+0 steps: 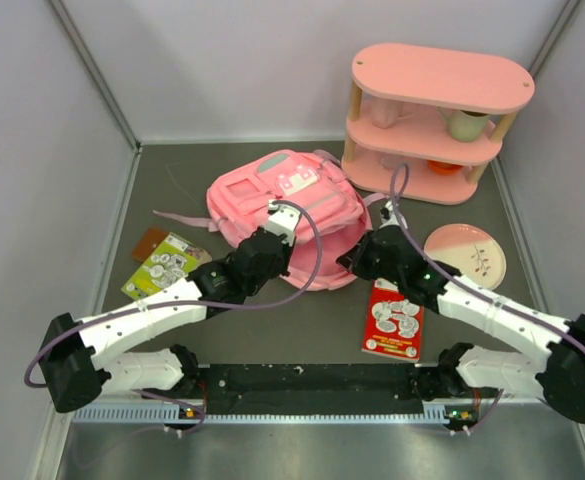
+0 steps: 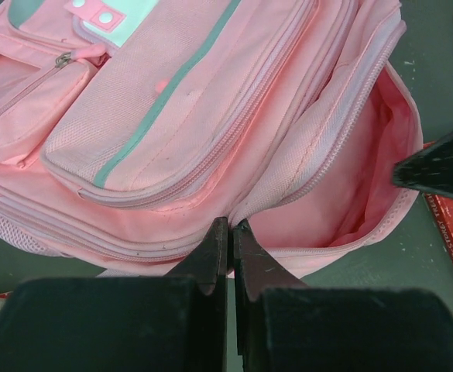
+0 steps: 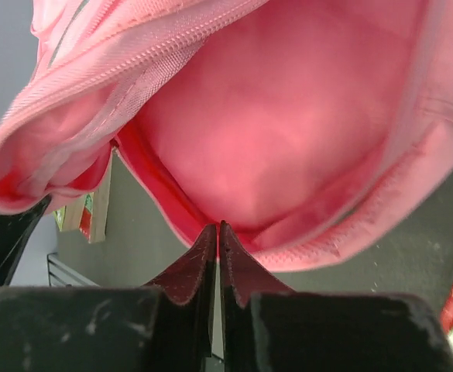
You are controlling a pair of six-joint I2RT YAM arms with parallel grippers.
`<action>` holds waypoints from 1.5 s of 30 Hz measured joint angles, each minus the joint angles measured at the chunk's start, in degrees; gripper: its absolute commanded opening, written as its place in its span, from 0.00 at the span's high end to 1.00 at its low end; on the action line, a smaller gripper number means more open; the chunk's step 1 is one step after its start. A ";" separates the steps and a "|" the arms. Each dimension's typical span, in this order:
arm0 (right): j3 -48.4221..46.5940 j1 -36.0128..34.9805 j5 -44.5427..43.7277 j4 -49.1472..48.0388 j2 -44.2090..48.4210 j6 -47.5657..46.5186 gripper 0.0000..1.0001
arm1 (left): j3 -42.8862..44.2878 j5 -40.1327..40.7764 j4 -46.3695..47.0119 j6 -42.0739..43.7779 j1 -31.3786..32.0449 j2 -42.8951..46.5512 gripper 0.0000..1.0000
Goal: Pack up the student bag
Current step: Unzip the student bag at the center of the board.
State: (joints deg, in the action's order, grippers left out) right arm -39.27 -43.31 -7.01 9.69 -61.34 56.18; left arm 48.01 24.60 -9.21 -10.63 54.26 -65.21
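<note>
Both grippers are closed, and each appears to be pinched on the fabric edge of the student bag (image 1: 290, 200). The left gripper (image 2: 230, 226) is shut at the near rim of the bag's mouth (image 2: 350, 170), and the right gripper (image 3: 217, 229) is shut at the rim on the other side.

The bag lies flat in the middle of the table (image 1: 302, 340), just to the left of the pink shelf (image 1: 437, 80), with its front pockets turned upward and its opening towards the arms. The main compartment is unzipped and is seen gaping. Only bare pink lining is shown inside it by both wrist views, so nothing is judged to have been packed as far as can be seen.

A red booklet (image 1: 393, 320) lies on the table beside the right arm, and a green booklet (image 1: 162, 265) lies to the left of the bag. A plate (image 1: 465, 250) sits near the shelf. All of these are outside the bag, so the filling and the zipping are judged to be left to do.

The bag is made of soft pink cloth, with a grey-green stripe, a pale patch on the front flap, several zipped pockets and loose straps. The cloth looks limp and is likely to sag shut if released.
</note>
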 measured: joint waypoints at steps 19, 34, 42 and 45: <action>-0.59 0.33 6.64 -31.06 -36.83 8.48 1.00 | 7.06 -9.11 -6.43 -1.66 -14.21 0.44 1.00; -1.22 0.37 8.41 -33.97 -39.30 13.16 1.00 | 10.10 -16.41 -10.56 -4.33 -22.01 1.31 1.00; 1.55 0.37 10.03 -31.30 -32.22 5.97 0.65 | 9.51 -23.47 -9.94 -4.20 -22.91 1.70 1.00; 2.12 0.37 11.26 -26.21 -24.98 1.09 0.47 | 5.01 -25.44 -7.23 -4.24 -23.19 4.24 1.00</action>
State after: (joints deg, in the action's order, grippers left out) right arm -37.15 -42.94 4.25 -16.51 -86.32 57.28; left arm 53.01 -0.84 -16.45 -14.87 31.07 -60.97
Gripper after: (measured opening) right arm 0.414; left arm 0.021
